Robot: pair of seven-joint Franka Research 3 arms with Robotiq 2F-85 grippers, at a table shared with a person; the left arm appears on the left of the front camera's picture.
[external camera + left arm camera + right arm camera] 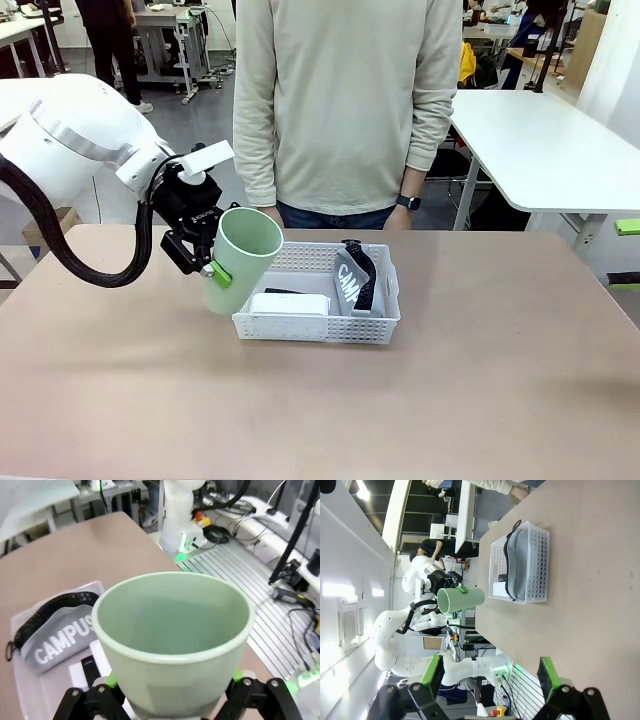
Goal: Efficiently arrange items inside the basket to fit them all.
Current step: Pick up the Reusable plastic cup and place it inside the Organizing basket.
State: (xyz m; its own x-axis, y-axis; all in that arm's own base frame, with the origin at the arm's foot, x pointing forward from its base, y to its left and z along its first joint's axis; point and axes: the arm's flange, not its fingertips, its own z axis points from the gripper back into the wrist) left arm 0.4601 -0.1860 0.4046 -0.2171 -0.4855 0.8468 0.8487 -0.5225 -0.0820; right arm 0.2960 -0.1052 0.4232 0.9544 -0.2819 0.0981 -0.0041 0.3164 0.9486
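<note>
Green pads of the left gripper (172, 700) press on opposite sides of the pale green cup (172, 635), around its middle, so the wide mouth is open to the wrist camera and the cup rides tilted above the table, just off the left near corner of the basket (320, 328). Held midway on the body like that, the cup can probably be lowered into whatever room is left without the fingers fouling the perforated walls. Inside the basket, the grey pouch (352, 285) printed CAMPUS leans on edge against the right wall, its black zipper uppermost, which looks like a way of saving floor space. A white box (290, 303) lies flat at the left near end, and something dark sits just behind it, perhaps the stapler, though too little shows to be sure. From the left wrist, the cup blocks part of the basket, so how much free floor remains I cannot judge. Over on the right, the right gripper (490, 677) hangs well clear of the table edge with its fingers spread wide and nothing between them. Its camera is rolled, so the basket appears sideways. A person stands at the far side of the table (480, 400), hands down near the edge, partly hidden behind the basket and the cup.
</note>
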